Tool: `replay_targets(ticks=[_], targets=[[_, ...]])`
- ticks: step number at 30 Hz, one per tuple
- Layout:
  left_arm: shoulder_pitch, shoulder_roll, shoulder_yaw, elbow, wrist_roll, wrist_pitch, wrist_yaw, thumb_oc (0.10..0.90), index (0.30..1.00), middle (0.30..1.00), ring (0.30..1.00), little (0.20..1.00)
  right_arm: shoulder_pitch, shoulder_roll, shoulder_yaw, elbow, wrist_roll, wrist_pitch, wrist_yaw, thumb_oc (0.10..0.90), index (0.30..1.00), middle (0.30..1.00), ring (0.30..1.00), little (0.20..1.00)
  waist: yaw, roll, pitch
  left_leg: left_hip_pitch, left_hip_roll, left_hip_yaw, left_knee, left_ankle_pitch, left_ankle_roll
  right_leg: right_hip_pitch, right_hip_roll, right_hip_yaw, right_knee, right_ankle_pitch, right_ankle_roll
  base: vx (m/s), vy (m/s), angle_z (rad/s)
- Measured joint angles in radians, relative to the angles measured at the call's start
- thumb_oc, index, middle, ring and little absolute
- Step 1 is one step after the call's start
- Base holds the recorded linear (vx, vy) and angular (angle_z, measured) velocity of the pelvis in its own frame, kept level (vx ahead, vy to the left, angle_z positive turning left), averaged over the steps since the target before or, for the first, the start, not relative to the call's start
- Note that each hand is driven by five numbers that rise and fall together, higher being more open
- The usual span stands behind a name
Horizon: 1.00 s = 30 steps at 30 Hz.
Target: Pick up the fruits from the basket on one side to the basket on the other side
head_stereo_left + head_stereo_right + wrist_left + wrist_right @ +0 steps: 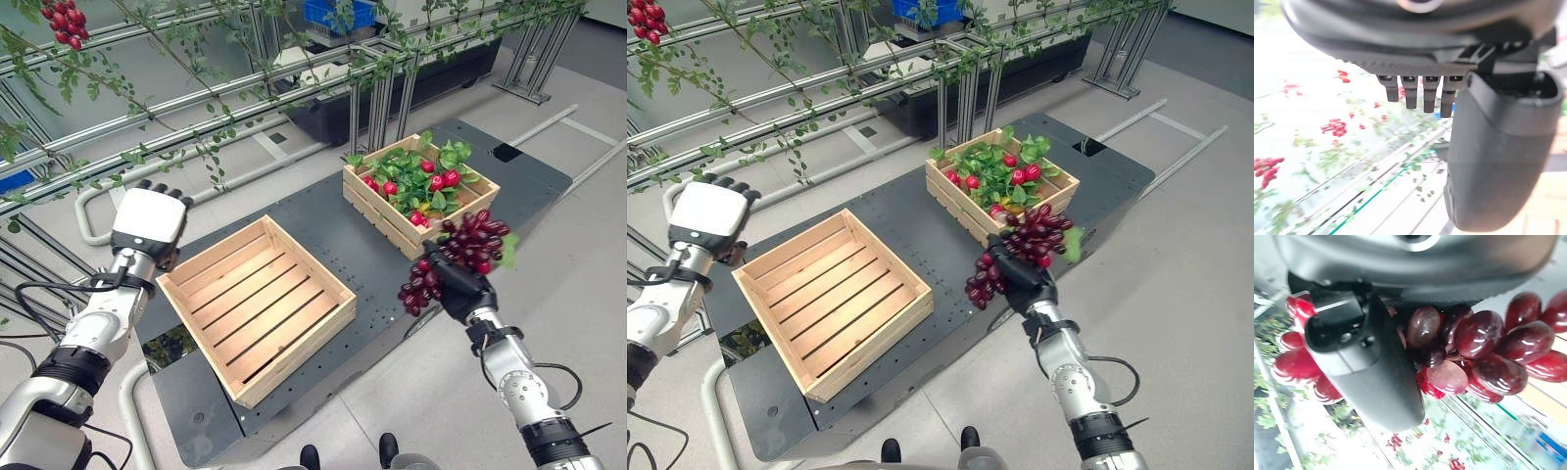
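Dark red grape bunch [460, 257], held aloft.

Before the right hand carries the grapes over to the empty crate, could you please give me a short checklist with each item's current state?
1. Right hand closed round the grape bunch: ok.
2. Bunch lifted clear of the full crate: ok.
3. Empty crate free to receive fruit: ok.
4. Left hand open and outside the empty crate: ok.
5. Grip firm enough for the carry: cannot tell.
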Motion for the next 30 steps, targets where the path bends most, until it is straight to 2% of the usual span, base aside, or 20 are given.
replay_targets(ticks=[2, 4, 5, 6, 7, 10, 11, 12, 14, 16, 18, 21, 22, 23, 24, 25, 26, 27, 28, 30], targets=[[0.000, -0.002, -0.009, -0.009, -0.013, -0.026, -0.001, 0.800, 0.900, 0.900, 0.900, 0.900, 0.001, 0.015, 0.002, 0.000, 0.000, 0.003, 0.000, 0.400, 0.300, 0.300, 0.300, 0.300, 0.003, -0.002, -0.001, 0.000, 0.000, 0.000, -0.002, 0.000, 0.000, 0.000, 0.000, 0.000, 0.000, 0.000, 0.000, 0.00, 0.000, 0.00], [0.001, -0.005, -0.009, -0.015, -0.090, -0.047, 0.000, 0.800, 0.900, 0.900, 0.900, 0.900, 0.001, 0.021, 0.002, 0.000, 0.000, 0.003, 0.000, 0.400, 0.300, 0.300, 0.300, 0.300, 0.003, -0.004, -0.003, 0.000, 0.000, 0.000, -0.001, 0.000, 0.000, 0.000, 0.000, 0.000, 0.000, 0.000, 0.000, 0.00, 0.000, 0.00], [0.001, -0.013, -0.004, -0.020, -0.199, -0.064, 0.001, 0.800, 0.900, 0.900, 0.900, 0.900, 0.001, 0.021, 0.002, 0.000, 0.000, 0.002, 0.000, 0.400, 0.300, 0.300, 0.300, 0.300, 0.003, -0.006, -0.004, 0.000, 0.000, 0.000, 0.003, 0.000, 0.000, 0.000, 0.000, 0.000, 0.000, 0.000, 0.000, 0.00, 0.000, 0.00], [0.028, -0.053, 0.061, -0.035, -0.364, -0.094, -0.002, 0.800, 0.900, 0.900, 0.900, 0.900, 0.001, 0.023, 0.001, 0.000, 0.000, 0.001, 0.000, 0.400, 0.300, 0.300, 0.300, 0.300, 0.003, -0.007, -0.005, 0.000, -0.001, -0.001, 0.003, 0.000, 0.000, 0.000, 0.000, 0.000, 0.000, 0.000, 0.000, 0.00, 0.000, 0.00], [0.049, -0.090, 0.115, -0.045, -0.444, -0.107, -0.003, 0.800, 0.900, 0.900, 0.900, 0.900, 0.002, 0.025, 0.001, 0.000, 0.000, -0.001, 0.000, 0.400, 0.300, 0.300, 0.300, 0.300, 0.003, -0.007, -0.005, 0.000, -0.001, -0.001, 0.003, 0.000, 0.000, 0.000, 0.000, 0.001, 0.000, 0.001, 0.000, 0.00, 0.000, 0.00], [0.123, -0.303, 0.346, -0.089, -0.903, -0.175, -0.065, 0.800, 0.900, 0.900, 0.900, 0.900, 0.021, 0.044, -0.008, -0.004, -0.004, -0.015, 0.000, 0.400, 0.300, 0.300, 0.300, 0.300, 0.001, -0.009, -0.007, 0.001, 0.000, -0.001, 0.004, -0.001, 0.000, 0.000, 0.001, 0.003, 0.000, 0.000, 0.000, 0.01, -0.010, 0.00], [0.138, -0.346, 0.384, -0.102, -0.987, -0.184, -0.083, 0.800, 0.900, 0.900, 0.900, 0.900, 0.027, 0.051, -0.013, -0.005, -0.007, -0.017, 0.000, 0.400, 0.300, 0.300, 0.300, 0.300, 0.001, -0.010, -0.007, 0.001, 0.000, -0.001, 0.004, -0.001, 0.000, -0.001, 0.002, 0.003, 0.000, 0.000, 0.000, 0.00, 0.000, 0.00], [0.164, -0.424, 0.428, -0.117, -1.128, -0.206, -0.110, 0.800, 0.900, 0.900, 0.900, 0.900, 0.040, 0.065, -0.017, -0.006, -0.016, -0.020, 0.000, 0.400, 0.300, 0.300, 0.300, 0.300, 0.003, -0.012, -0.008, 0.001, 0.000, -0.001, 0.004, -0.001, 0.000, -0.002, 0.002, 0.004, 0.000, 0.000, 0.000, 0.01, -0.033, -0.03], [0.203, -0.492, 0.432, -0.132, -1.261, -0.217, -0.157, 0.800, 0.900, 0.900, 0.900, 0.900, 0.054, 0.070, -0.012, -0.008, -0.054, -0.020, 0.000, 0.400, 0.300, 0.300, 0.300, 0.300, 0.003, -0.014, -0.010, 0.000, 0.000, 0.001, 0.003, -0.001, 0.001, -0.004, 0.002, 0.007, -0.001, 0.000, 0.001, 0.01, -0.041, -0.05], [0.295, -0.607, 0.445, -0.226, -1.419, -0.240, -0.201, 0.800, 0.900, 0.900, 0.900, 0.900, 0.081, 0.087, -0.017, -0.020, -0.104, -0.020, 0.000, 0.400, 0.300, 0.300, 0.300, 0.300, 0.004, -0.022, -0.014, -0.001, 0.000, 0.008, 0.003, -0.003, 0.000, -0.013, 0.003, 0.022, -0.004, 0.000, 0.000, -0.02, -0.049, -0.11], [0.356, -0.688, 0.439, -0.305, -1.537, -0.252, -0.243, 0.800, 0.900, 0.900, 0.900, 0.900, 0.098, 0.090, -0.016, -0.035, -0.154, -0.020, -0.002, 0.400, 0.300, 0.300, 0.300, 0.300, 0.003, -0.030, -0.018, -0.004, 0.000, 0.015, 0.003, -0.004, 0.000, -0.019, 0.004, 0.032, -0.004, 0.000, 0.000, -0.03, -0.009, -0.12], [0.382, -0.735, 0.409, -0.363, -1.628, -0.258, -0.280, 0.800, 0.900, 0.900, 0.900, 0.900, 0.104, 0.090, -0.016, -0.078, -0.169, -0.021, -0.003, 0.400, 0.300, 0.300, 0.300, 0.300, 0.004, -0.036, -0.018, -0.002, 0.000, 0.032, 0.006, -0.006, -0.001, -0.027, 0.013, 0.056, -0.003, 0.004, 0.001, -0.13, 0.085, -0.25], [0.394, -0.733, 0.402, -0.398, -1.664, -0.260, -0.285, 0.800, 0.900, 0.900, 0.900, 0.900, 0.105, 0.088, -0.015, -0.104, -0.169, -0.021, -0.003, 0.400, 0.300, 0.300, 0.300, 0.300, 0.009, -0.043, -0.015, -0.011, -0.014, -0.005, 0.043, -0.027, -0.001, -0.039, 0.016, 0.092, 0.005, 0.011, 0.001, -0.22, 0.203, -0.72], [0.415, -0.724, 0.402, -0.439, -1.680, -0.290, -0.282, 0.800, 0.900, 0.900, 0.900, 0.900, 0.091, 0.098, -0.007, -0.115, -0.168, -0.025, -0.003, 0.400, 0.300, 0.300, 0.300, 0.300, 0.028, -0.068, -0.007, -0.054, -0.045, -0.091, 0.147, -0.077, 0.037, -0.067, 0.012, 0.164, 0.027, 0.019, 0.003, -0.17, 0.168, -1.16], [0.423, -0.718, 0.403, -0.450, -1.682, -0.315, -0.275, 0.800, 0.900, 0.900, 0.900, 0.900, 0.076, 0.103, 0.001, -0.115, -0.168, -0.028, -0.003, 0.400, 0.300, 0.300, 0.300, 0.300, 0.053, -0.086, -0.004, -0.074, -0.085, -0.178, 0.158, -0.106, 0.066, -0.094, 0.001, 0.210, 0.047, 0.021, 0.006, -0.21, 0.234, -1.98], [0.419, -0.718, 0.407, -0.449, -1.682, -0.341, -0.261, 0.800, 0.900, 0.900, 0.900, 0.900, 0.041, 0.090, 0.010, -0.115, -0.168, -0.028, -0.003, 0.400, 0.300, 0.300, 0.300, 0.300, 0.089, -0.071, 0.001, -0.059, -0.119, -0.254, 0.098, -0.107, 0.083, -0.132, 0.019, 0.243, 0.077, 0.032, 0.010, -0.18, 0.170, -1.75], [0.414, -0.712, 0.409, -0.444, -1.681, -0.345, -0.259, 0.800, 0.900, 0.900, 0.900, 0.900, 0.028, 0.095, 0.009, -0.107, -0.168, -0.029, -0.004, 0.400, 0.300, 0.300, 0.300, 0.300, 0.089, -0.067, 0.013, -0.049, -0.116, -0.256, 0.094, -0.063, 0.051, -0.128, 0.027, 0.249, 0.079, 0.038, 0.011, -0.26, 0.216, -1.55], [0.409, -0.691, 0.403, -0.435, -1.680, -0.348, -0.248, 0.800, 0.900, 0.900, 0.900, 0.900, 0.029, 0.100, 0.009, -0.109, -0.167, -0.036, -0.011, 0.400, 0.300, 0.300, 0.300, 0.300, 0.071, -0.076, 0.015, -0.053, -0.116, -0.215, 0.106, -0.075, 0.067, -0.126, 0.019, 0.243, 0.078, 0.040, 0.016, -0.23, 0.147, -0.64], [0.401, -0.662, 0.398, -0.442, -1.668, -0.349, -0.248, 0.800, 0.900, 0.900, 0.900, 0.900, 0.043, 0.097, -0.002, -0.128, -0.167, -0.054, -0.012, 0.400, 0.300, 0.300, 0.300, 0.300, 0.044, -0.092, 0.022, -0.065, -0.132, -0.205, 0.127, -0.080, 0.073, -0.134, 0.009, 0.246, 0.072, 0.034, 0.024, -0.21, 0.137, -0.47], [0.396, -0.640, 0.399, -0.443, -1.648, -0.361, -0.244, 0.800, 0.900, 0.900, 0.900, 0.900, 0.057, 0.102, -0.014, -0.133, -0.167, -0.088, -0.012, 0.400, 0.300, 0.300, 0.300, 0.300, 0.026, -0.102, 0.030, -0.088, -0.142, -0.183, 0.156, -0.087, 0.084, -0.156, -0.006, 0.253, 0.074, 0.034, 0.025, -0.16, 0.106, -0.32]])
